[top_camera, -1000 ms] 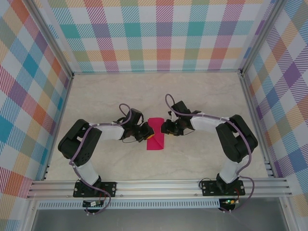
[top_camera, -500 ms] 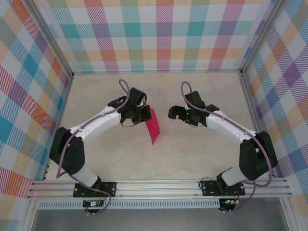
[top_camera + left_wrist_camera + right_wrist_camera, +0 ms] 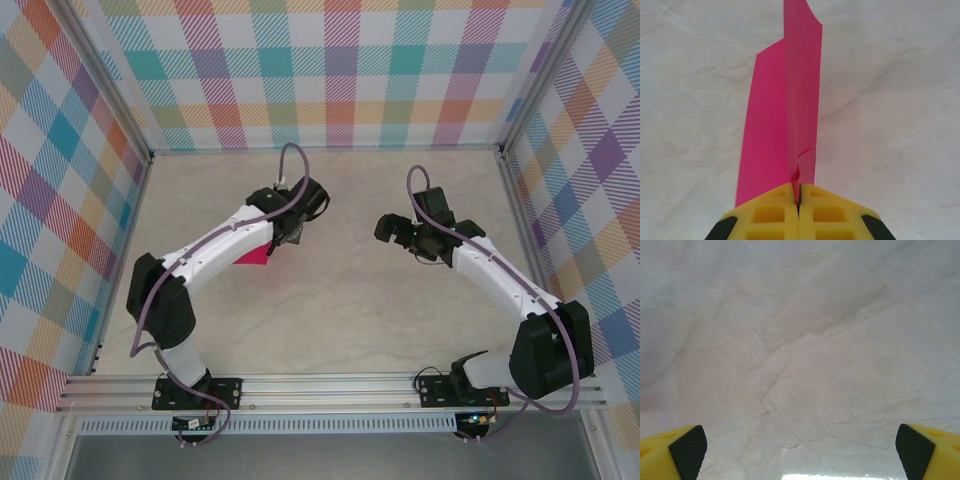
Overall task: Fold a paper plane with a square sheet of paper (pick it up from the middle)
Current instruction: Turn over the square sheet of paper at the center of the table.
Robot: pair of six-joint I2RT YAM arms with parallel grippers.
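Within left pincer point(image 3: 798, 198), pink paper point(image 3: 771, 120)

We see a pale cream desk with a marble-like pattern point(image 3: 400, 320), its surface crossed by faint grey veins. On its left, far and right sides stand upright wall panels printed in plaid point(image 3: 340, 70), with teal, orange, purple, pink and yellow stripes on white. Slim silver metal frame bars point(image 3: 105, 85) run up where the panels meet. A long grooved aluminium rail point(image 3: 330, 388) lies across the desk's near edge, and just beyond it we see a dull grey strip point(image 3: 330, 455).
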